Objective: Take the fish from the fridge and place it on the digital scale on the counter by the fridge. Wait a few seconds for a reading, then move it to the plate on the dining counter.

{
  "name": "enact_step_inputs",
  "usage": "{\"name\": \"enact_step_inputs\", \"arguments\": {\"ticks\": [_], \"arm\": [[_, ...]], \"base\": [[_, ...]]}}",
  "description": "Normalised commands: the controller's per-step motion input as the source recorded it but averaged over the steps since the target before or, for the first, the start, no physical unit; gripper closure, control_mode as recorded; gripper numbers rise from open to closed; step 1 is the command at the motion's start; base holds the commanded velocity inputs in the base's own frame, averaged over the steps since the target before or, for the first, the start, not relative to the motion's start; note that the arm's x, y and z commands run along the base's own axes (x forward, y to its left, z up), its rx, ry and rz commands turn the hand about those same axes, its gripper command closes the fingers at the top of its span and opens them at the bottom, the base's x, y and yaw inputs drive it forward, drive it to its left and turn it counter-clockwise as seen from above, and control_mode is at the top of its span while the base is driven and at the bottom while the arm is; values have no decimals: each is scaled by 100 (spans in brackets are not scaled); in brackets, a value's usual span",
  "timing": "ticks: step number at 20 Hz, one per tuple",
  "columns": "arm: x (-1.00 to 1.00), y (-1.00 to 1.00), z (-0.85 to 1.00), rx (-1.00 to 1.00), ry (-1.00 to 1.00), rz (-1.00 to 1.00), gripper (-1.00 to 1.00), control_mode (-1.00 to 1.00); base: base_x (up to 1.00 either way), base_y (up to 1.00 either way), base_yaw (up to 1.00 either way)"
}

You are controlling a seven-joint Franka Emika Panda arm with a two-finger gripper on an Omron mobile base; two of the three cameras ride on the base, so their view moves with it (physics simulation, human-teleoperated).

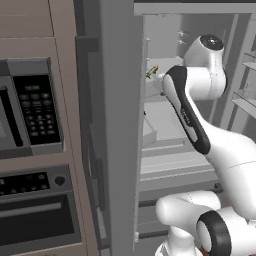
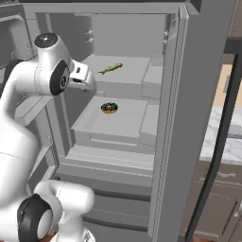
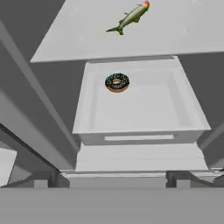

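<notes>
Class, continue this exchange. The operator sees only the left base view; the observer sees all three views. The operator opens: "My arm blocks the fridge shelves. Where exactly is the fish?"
Observer: The fish lies flat near the middle of the upper shelf.
Operator: Is anything under that shelf?
Observer: A doughnut sits in the tray one level down.
Operator: Has my gripper got hold of anything?
Observer: No. The gripper is open and empty, short of both the fish and the doughnut.
</notes>
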Motion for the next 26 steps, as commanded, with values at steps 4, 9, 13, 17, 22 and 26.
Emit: {"name": "enact_step_inputs", "arguments": {"ticks": [4, 9, 13, 17, 22, 26], "arm": [[13, -22, 38, 9, -29, -5, -100, -100], [17, -48, 29, 13, -21, -4, -100, -100], [40, -44, 3, 5, -7, 0, -100, -100], [77, -7, 0, -1, 4, 0, -100, -100], [67, 21, 0, -12, 23, 0, -100, -100], [55, 0, -4, -1, 9, 0, -100, -100]], "base": [[0, 0, 0], [0, 0, 0], [0, 0, 0], [0, 0, 0], [0, 0, 0], [0, 0, 0]]}}
